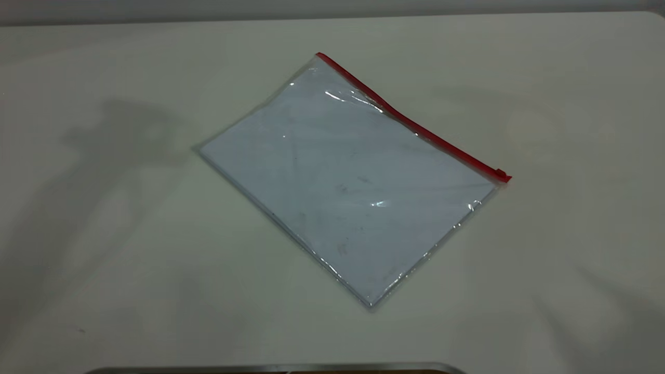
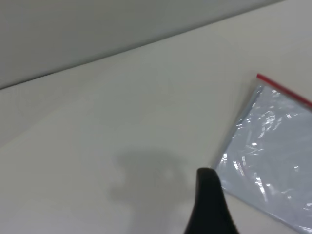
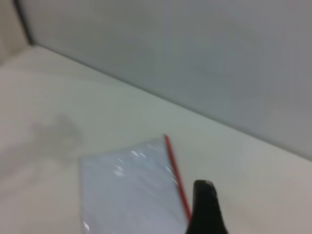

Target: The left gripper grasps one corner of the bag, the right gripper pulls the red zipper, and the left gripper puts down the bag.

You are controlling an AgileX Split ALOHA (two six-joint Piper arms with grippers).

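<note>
Exterior: the bag [image 1: 347, 179] lies flat mid-table [image 1: 104, 259], zipper [image 1: 410, 122] along its far-right edge, slider at the right end; no writing readable. Left wrist: one left gripper finger [image 2: 210, 204] shows near the bag's edge. Right wrist: one right gripper finger [image 3: 205, 208] beside the zipper.

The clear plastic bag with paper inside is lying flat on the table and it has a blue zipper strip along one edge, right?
Not quite. The clear plastic bag does lie flat on the pale table, but its zipper strip is red, as the exterior view shows.

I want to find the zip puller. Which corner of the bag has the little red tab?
The right-hand corner of the bag in the exterior view, where the red zipper ends; the other corners show no tab.
</note>
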